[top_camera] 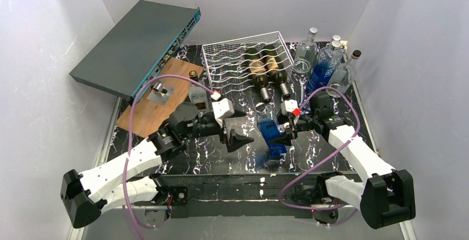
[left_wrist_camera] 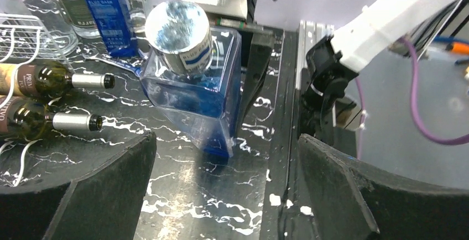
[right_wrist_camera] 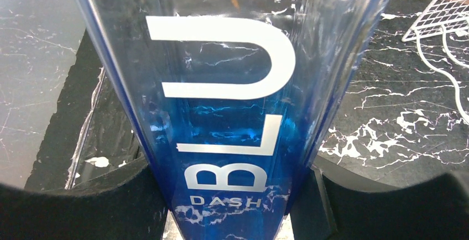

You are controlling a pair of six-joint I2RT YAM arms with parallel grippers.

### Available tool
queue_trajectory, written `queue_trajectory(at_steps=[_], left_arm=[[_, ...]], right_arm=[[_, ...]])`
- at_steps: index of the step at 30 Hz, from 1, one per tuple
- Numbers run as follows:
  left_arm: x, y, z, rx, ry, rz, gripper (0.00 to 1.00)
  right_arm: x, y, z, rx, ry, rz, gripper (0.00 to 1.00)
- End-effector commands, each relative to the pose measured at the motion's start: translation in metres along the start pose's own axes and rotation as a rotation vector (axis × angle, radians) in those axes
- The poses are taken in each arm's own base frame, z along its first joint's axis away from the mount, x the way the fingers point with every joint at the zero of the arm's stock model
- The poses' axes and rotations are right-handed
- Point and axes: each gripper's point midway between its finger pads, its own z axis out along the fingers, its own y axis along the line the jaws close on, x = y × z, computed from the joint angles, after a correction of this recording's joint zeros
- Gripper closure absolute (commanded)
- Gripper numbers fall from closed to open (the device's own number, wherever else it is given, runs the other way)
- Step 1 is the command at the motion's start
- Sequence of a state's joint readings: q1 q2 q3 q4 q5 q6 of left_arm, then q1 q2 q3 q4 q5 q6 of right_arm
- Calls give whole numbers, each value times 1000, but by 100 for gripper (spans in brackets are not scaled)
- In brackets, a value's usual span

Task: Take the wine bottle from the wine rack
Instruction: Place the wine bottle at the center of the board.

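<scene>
While your right gripper (top_camera: 285, 135) clamps the blue bottle (top_camera: 271, 132) upright just in front of the wine rack (top_camera: 227, 63), likely to steady it, two wine bottles (top_camera: 257, 68) lie in the rack, necks past its near edge. Your left gripper (top_camera: 239, 136) gapes wide and empty in front of the rack, with open table (top_camera: 182, 157) around it.

White walls (top_camera: 47, 107) — black marbled table (top_camera: 206, 161)

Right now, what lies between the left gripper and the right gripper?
The blue bottle, clamped in the jaws of the right gripper; the left gripper is open on its other side. The top view shows this.
</scene>
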State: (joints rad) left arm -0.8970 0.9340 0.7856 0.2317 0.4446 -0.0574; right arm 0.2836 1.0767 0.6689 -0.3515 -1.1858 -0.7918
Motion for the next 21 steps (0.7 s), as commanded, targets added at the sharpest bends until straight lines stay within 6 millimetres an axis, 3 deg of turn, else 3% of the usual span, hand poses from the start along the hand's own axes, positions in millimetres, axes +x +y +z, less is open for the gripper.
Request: queue_trajectory(at_steps=[1,8,21], left_arm=[[-9,2,13,47,-14,189,2],[0,9,34,76,11,236,2],[2,13,67,113,-73,149,2]], right_arm=[[-35,7,-1,-68,-123,-110,99],[-35,9,-1,-78,-131,-115,99],[-36,13,-1,-93,-145,-120,99]])
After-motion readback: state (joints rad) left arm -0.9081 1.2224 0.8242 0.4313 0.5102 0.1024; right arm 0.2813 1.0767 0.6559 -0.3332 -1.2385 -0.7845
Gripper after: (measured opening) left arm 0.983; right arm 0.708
